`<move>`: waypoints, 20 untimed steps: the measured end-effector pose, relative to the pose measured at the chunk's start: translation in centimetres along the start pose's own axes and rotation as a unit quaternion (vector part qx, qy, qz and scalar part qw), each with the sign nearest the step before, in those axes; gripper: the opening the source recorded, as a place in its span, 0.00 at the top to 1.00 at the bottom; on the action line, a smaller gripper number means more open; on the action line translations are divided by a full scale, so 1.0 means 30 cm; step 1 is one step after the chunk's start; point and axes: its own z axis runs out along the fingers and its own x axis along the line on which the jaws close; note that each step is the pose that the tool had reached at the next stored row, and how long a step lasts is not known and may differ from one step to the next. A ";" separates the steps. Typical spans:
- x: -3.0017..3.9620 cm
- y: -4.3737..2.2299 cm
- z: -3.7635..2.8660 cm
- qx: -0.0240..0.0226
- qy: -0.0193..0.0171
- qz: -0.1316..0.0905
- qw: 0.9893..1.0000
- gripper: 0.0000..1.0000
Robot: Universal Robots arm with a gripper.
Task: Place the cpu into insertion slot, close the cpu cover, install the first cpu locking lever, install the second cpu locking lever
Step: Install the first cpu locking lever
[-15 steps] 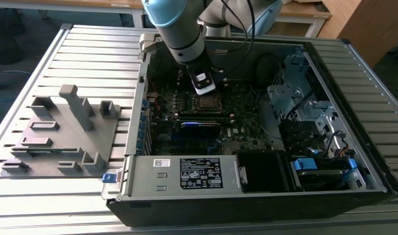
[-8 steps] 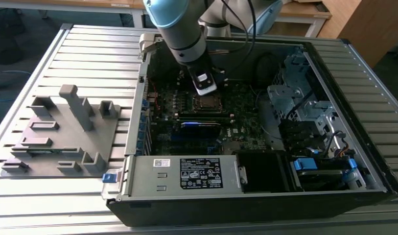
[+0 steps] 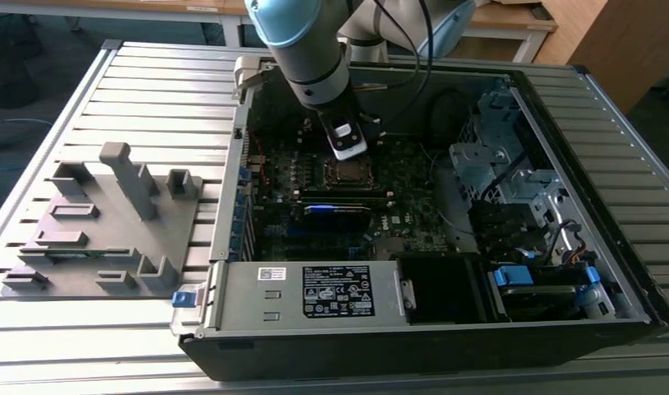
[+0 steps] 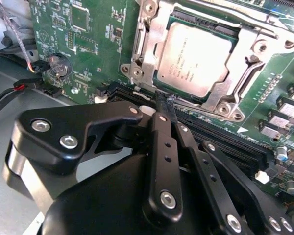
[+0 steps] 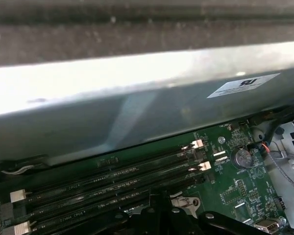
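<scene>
Saw a grey fixture (image 3: 104, 222) on the bench (image 3: 48, 99) at the exterior view's left. Found the tool (image 4: 165, 103) pressed together, tips at the insertion slot (image 4: 132, 63) rim in the second wrist view. Noted the cpu (image 4: 196, 61) seated in that slot under the lowered cpu cover (image 4: 154, 34).

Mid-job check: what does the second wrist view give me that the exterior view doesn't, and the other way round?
Second wrist view: the cpu sits in the insertion slot with the cpu cover lying down over its edges. The shut gripper has its tips at the socket's edge, beside a thin metal lever.
Exterior view: the whole open computer case, the grey fixture tray on the exterior view's left, and the arm reaching in from above.
Both: the gripper at the socket on the green motherboard.
</scene>
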 end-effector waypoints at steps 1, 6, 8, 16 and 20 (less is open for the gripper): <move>-0.001 0.001 -0.002 0.000 0.000 0.000 1.000 0.90; -0.005 0.006 -0.015 0.001 0.000 0.000 1.000 0.90; -0.004 0.008 -0.016 0.003 -0.001 -0.001 1.000 0.90; -0.013 0.019 -0.045 0.003 -0.001 -0.001 1.000 0.90; -0.014 0.018 -0.046 0.003 -0.001 -0.001 1.000 0.90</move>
